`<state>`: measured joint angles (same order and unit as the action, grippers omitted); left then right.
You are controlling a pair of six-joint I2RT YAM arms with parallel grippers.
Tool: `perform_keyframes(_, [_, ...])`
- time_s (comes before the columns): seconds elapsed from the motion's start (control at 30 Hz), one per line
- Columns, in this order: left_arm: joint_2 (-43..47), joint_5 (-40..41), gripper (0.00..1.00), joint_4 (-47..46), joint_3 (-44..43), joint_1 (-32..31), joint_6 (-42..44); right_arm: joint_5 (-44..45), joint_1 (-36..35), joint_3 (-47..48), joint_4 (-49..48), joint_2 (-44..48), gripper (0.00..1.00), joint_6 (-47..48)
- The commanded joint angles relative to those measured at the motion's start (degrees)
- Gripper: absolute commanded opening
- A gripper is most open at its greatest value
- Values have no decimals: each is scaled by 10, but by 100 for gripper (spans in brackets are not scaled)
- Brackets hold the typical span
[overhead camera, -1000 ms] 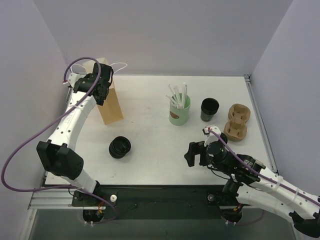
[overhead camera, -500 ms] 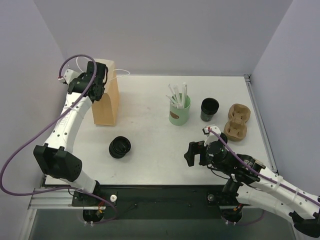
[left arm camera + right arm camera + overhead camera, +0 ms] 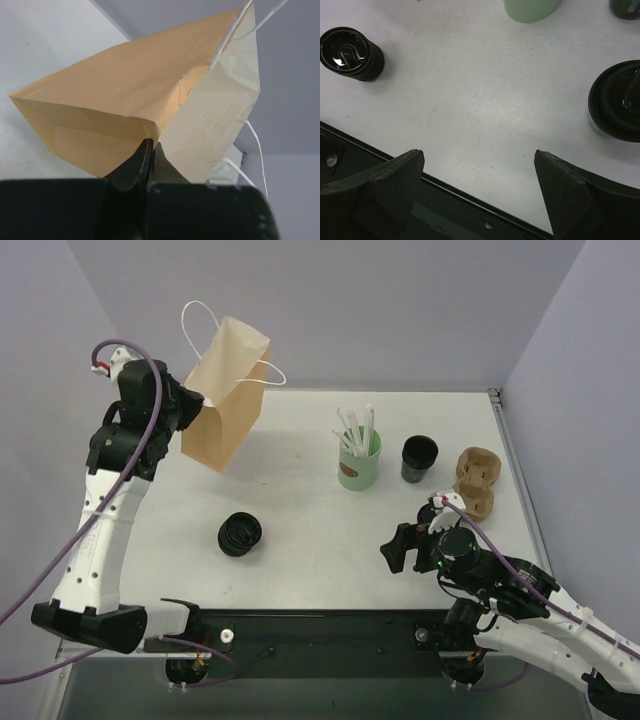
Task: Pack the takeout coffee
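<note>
The takeout coffee [image 3: 420, 458] is a small black cup standing at the back right, just right of the green cup; only its base [image 3: 625, 6] shows in the right wrist view. My left gripper [image 3: 188, 406] [image 3: 150, 145] is shut on a fold of the brown paper bag [image 3: 226, 390] [image 3: 115, 100]. The bag hangs tilted above the table's back left. My right gripper [image 3: 392, 552] [image 3: 479, 152] stands open and empty over the front edge. A black round lidded top [image 3: 616, 100] sits to its right; I cannot tell what it is.
A mint-green cup [image 3: 358, 466] [image 3: 530, 7] holding white straws stands mid-table. A squat stack of black lids [image 3: 240, 533] [image 3: 351, 53] lies front left. A brown pulp cup carrier [image 3: 472, 482] lies at the right edge. The dark front rail [image 3: 470, 205] runs under the right fingers.
The left gripper shut on the paper bag and lifted it off the table, tilting it up and to the right. The right arm shifted slightly right, still open.
</note>
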<state>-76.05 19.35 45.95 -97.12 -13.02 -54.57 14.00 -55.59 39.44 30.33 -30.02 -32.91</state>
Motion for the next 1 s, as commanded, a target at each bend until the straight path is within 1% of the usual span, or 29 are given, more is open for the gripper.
perform_keyframes(0.0, [60, -166, 0, -53, 14, 2, 48, 42, -1, 53, 55, 21, 100, 5])
perform_keyframes(0.1, [99, -228, 0, -50, 41, 1, 33, 58, -1, 84, 80, 39, 100, 5])
perform_keyframes(0.2, [134, -313, 0, -50, 61, 1, 31, 70, -1, 124, 111, 56, 100, 1])
perform_keyframes(0.23, [145, -365, 0, -46, 62, 1, 37, 74, 0, 147, 119, 59, 100, -2])
perform_keyframes(0.33, [167, -424, 0, -1, 64, 1, 49, 93, -1, 172, 143, 81, 100, -12])
perform_keyframes(0.37, [176, -443, 0, 14, 79, -2, 51, 100, -1, 180, 153, 94, 100, -15])
perform_keyframes(0.47, [220, -481, 0, 17, 114, -4, 58, 120, -1, 194, 168, 116, 100, -24])
perform_keyframes(0.53, [248, -492, 0, 18, 148, -4, 62, 127, 0, 197, 176, 124, 100, -32])
perform_keyframes(0.63, [268, -528, 0, 8, 188, -3, 61, 139, -1, 202, 192, 138, 100, -44])
perform_keyframes(0.77, [270, -552, 0, -15, 233, -8, 60, 168, -1, 196, 207, 138, 100, -49])
perform_keyframes(0.87, [253, -548, 0, -26, 258, -25, 75, 196, -1, 197, 218, 130, 100, -51])
perform_keyframes(0.97, [228, -540, 0, -66, 292, -68, 68, 209, -2, 201, 221, 120, 100, -51])
